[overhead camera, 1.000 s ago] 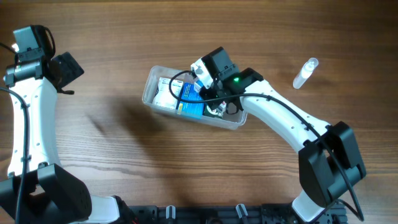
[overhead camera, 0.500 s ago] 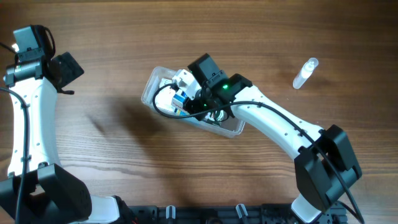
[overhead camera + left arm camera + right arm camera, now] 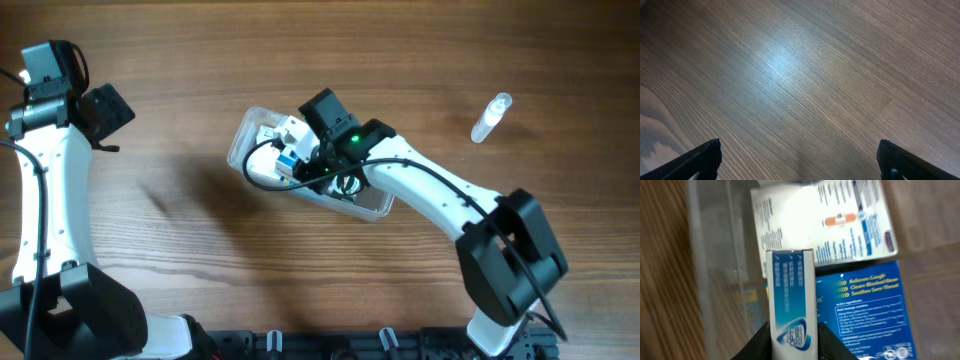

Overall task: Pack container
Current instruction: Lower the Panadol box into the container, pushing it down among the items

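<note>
Directly beneath the right gripper [image 3: 792, 347] lies the container [image 3: 240, 142], a clear shallow tub near the middle of the table [image 3: 180, 235], its long axis running from far left to near right in the overhead view. The gripper hangs over the tub's far-left half, pinching a narrow blue-and-white box [image 3: 790, 295] by one end between its two dark fingers [image 3: 758, 341]. The box's long axis points away from the wrist. Below it, inside the tub, a white box [image 3: 825, 225] and a blue box [image 3: 867, 312] lie flat, touching side by side. A strip of bare tub floor shows between them and the clear wall [image 3: 707, 255] on the left of the wrist view. The held box sits over the white box's edge, just beside that free strip, so the coming move seems to turn on shifting slightly toward the wall and lowering the box lengthwise into the gap. The right arm reaches from its base at near right across to the tub, wrist tipped downward, and is by far the nearer arm. The left gripper [image 3: 800, 165] stands well apart at the far left, jaws spread wide over bare wood, holding nothing. A small clear bottle [image 3: 490, 118] lies on the table at the far right, well apart from the tub.
</note>
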Motion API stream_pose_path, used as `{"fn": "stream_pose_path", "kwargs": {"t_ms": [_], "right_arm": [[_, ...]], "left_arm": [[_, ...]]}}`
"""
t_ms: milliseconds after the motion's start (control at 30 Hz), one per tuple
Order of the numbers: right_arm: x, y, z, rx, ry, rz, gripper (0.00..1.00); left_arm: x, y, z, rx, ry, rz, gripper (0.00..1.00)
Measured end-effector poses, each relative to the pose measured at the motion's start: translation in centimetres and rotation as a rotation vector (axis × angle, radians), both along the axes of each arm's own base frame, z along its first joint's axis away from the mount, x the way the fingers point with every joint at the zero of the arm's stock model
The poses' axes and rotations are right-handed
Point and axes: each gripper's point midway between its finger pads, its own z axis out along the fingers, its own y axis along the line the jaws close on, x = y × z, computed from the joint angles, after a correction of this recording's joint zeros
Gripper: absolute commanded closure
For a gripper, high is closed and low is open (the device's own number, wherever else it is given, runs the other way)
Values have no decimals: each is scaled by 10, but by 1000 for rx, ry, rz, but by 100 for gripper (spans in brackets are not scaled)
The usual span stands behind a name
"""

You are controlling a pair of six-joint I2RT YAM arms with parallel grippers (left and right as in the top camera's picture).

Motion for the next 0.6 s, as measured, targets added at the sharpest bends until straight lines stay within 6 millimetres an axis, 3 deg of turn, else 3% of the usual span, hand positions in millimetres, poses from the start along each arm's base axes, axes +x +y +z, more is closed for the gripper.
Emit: {"fn": "stream_pose_path", "kwargs": {"t_ms": [67, 200, 600], "right_arm": [[0, -1, -6, -10, 9, -1, 57], [4, -6, -9, -38, -10, -3, 36], [27, -15, -9, -98, -118, -55, 36]], "left_arm": [[0, 0, 0, 0, 0, 0, 0], [0, 0, 0, 0, 0, 0, 0], [0, 0, 0, 0, 0, 0, 0]]}}
